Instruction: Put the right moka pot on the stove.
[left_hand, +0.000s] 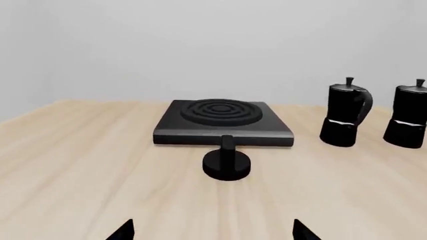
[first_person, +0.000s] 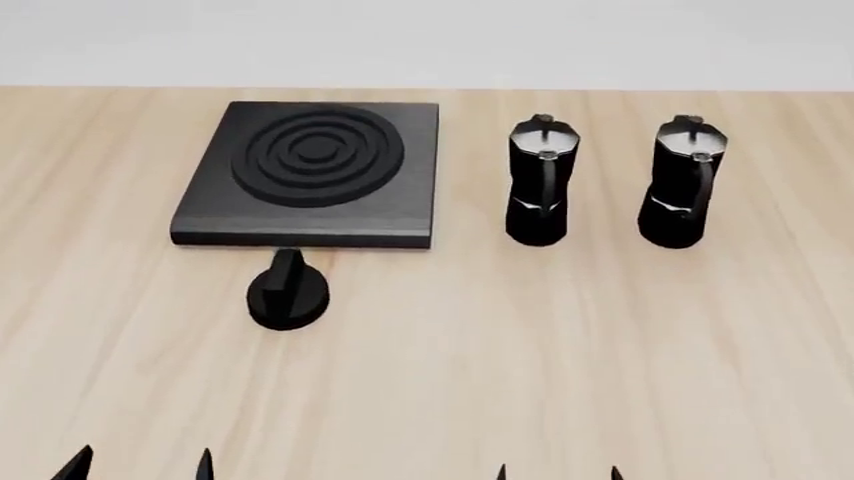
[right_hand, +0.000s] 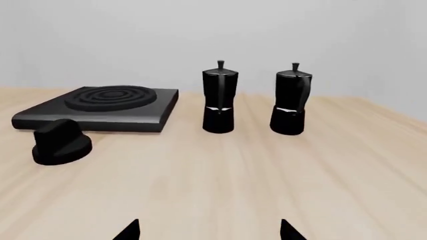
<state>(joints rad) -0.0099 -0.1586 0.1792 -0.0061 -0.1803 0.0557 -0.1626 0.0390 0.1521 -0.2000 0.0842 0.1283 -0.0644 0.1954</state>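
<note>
Closest to the robot, only fingertips show. The left gripper (first_person: 139, 464) pokes in at the near edge of the table (first_person: 534, 360) as two dark tips with a clear gap between them, so it's spread apart and holding nothing. Same deal for the right gripper (first_person: 558, 472) – two tips set apart, nothing between them. The wrist views agree: left gripper (left_hand: 212, 231) and right gripper (right_hand: 209, 230) each show two black points wide apart over bare wood.

Next out is the knob (first_person: 286, 291), a small round black thing with a ridge across the top, sitting just in front of the stove's near edge, towards its left half. I can't tell if it touches the slab.

Then the stove (first_person: 310, 170) – a flat square black slab with raised rings, lying on the left-centre of the table. Nothing sits on it.

To its right, level with it, stand the two pots, both upright with lids on. The left pot (first_person: 542, 180) is near the stove's right edge but apart from it. The right pot (first_person: 685, 181) stands beside it with a gap, on bare wood and well away from the stove and both grippers. In the right wrist view the right pot (right_hand: 291, 99) stands upright with its handle showing along one side.
</note>
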